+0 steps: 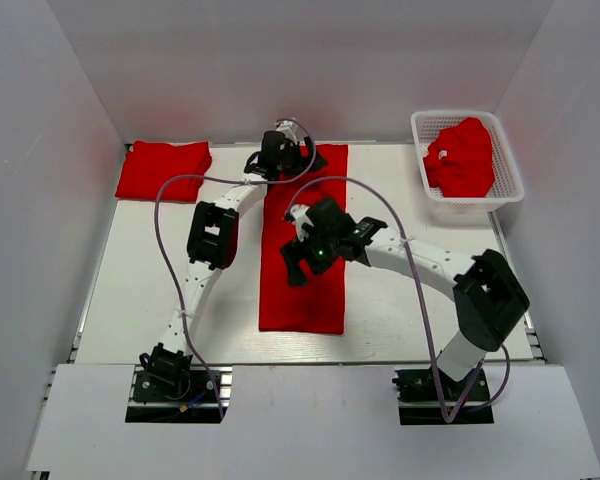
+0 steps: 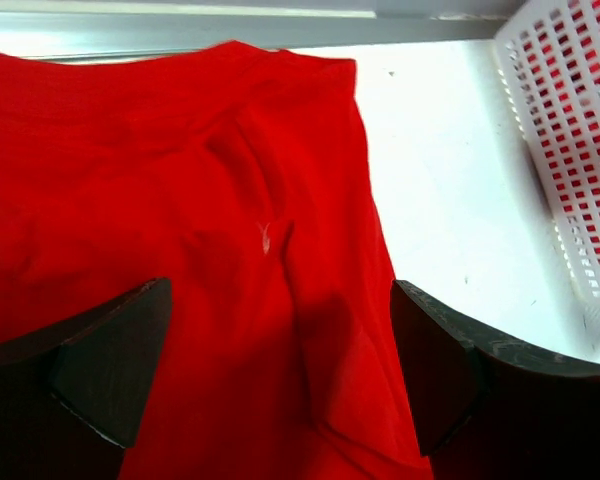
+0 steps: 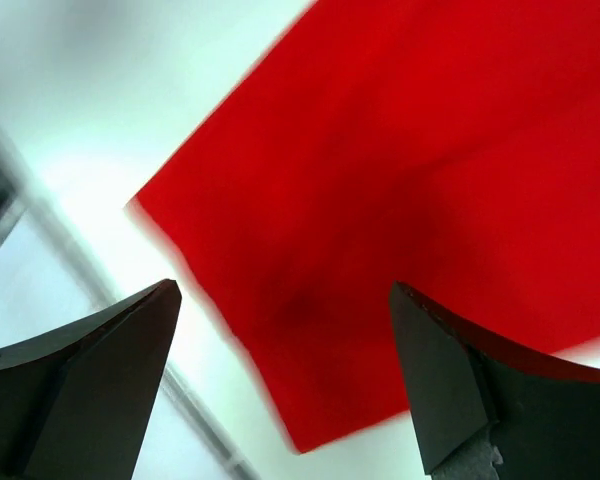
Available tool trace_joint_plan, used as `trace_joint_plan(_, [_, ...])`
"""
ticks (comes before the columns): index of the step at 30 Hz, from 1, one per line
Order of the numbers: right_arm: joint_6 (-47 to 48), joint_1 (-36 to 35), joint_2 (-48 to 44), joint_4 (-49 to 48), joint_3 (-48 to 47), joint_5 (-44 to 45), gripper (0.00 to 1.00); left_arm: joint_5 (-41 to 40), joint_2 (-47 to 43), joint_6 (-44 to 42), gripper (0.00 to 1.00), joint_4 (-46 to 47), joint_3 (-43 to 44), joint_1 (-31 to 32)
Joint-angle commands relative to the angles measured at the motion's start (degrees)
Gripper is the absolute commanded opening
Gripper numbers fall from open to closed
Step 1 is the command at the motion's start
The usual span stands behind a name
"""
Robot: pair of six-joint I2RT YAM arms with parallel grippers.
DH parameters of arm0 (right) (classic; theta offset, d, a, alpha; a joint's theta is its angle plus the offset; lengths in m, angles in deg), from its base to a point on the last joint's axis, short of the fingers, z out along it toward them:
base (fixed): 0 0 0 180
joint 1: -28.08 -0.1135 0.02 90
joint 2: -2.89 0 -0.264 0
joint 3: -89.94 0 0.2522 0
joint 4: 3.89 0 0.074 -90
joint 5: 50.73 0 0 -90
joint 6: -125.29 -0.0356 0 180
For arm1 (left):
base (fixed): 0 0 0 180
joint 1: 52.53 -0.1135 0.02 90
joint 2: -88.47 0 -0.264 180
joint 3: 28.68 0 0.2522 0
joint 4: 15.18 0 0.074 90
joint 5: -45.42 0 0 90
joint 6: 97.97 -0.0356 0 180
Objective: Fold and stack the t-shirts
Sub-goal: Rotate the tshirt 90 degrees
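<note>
A red t-shirt (image 1: pixel 302 290) lies as a long narrow strip down the middle of the table. My left gripper (image 1: pixel 278 152) is open over its far end; in the left wrist view the red cloth (image 2: pixel 180 250) lies wrinkled between the fingers (image 2: pixel 110 370). My right gripper (image 1: pixel 298 262) is open above the strip's middle; the right wrist view shows the shirt's near corner (image 3: pixel 320 420) below the fingers (image 3: pixel 450 390). A folded red t-shirt (image 1: pixel 163 170) lies at the far left. Crumpled red t-shirts (image 1: pixel 463 157) fill the basket.
The white lattice basket (image 1: pixel 510 180) stands at the far right and shows in the left wrist view (image 2: pixel 570 150). White walls close in the table on three sides. The table's near edge rail (image 3: pixel 170 390) shows at the left in the right wrist view.
</note>
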Motion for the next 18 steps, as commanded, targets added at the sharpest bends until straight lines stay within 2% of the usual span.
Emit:
trace_joint_plan(1, [-4.45, 2.08, -3.27, 3.31, -6.04, 21.81, 0.90, -4.08, -11.81, -1.13, 1.00, -3.65, -1.00, -1.13])
trace_joint_plan(3, [-5.51, 3.13, -1.96, 4.45, -7.72, 25.95, 0.90, -7.85, -16.20, -3.32, 1.00, -6.03, -4.33, -2.44])
trace_joint_plan(4, [-5.69, 5.05, -1.52, 5.42, -9.47, 29.45, 0.90, -9.69, -21.10, -6.20, 1.00, -6.64, -6.00, -2.45])
trace_joint_plan(8, [-5.70, 9.37, 2.00, 6.66, -17.81, 31.67, 0.90, -19.00, -30.98, -10.89, 1.00, -10.85, -14.71, -2.97])
trace_joint_plan(12, [-4.47, 14.39, 12.43, 8.59, -29.50, 32.82, 0.90, -25.95, -40.11, -11.86, 1.00, -17.97, -24.10, -3.50])
trace_joint_plan(13, [-4.03, 15.35, 14.29, 9.37, -32.05, 32.73, 0.90, -27.97, -42.31, -11.86, 1.00, -18.51, -30.30, -3.50])
trace_joint_plan(14, [-0.28, 15.44, 18.14, 9.30, -38.69, 32.82, 0.90, -28.68, -44.50, -10.99, 1.00, -18.51, -33.93, -3.50])
trace_joint_plan(17, [4.05, 16.23, 29.21, 10.78, -50.31, 33.00, 0.90, -30.10, -56.61, -7.47, 1.00, -17.12, -49.57, -3.50])
trace_joint_plan(18, [4.67, 16.41, 32.21, 11.31, -52.18, 33.52, 0.90, -30.10, -56.65, -6.51, 1.00, -17.11, -53.27, -3.50])
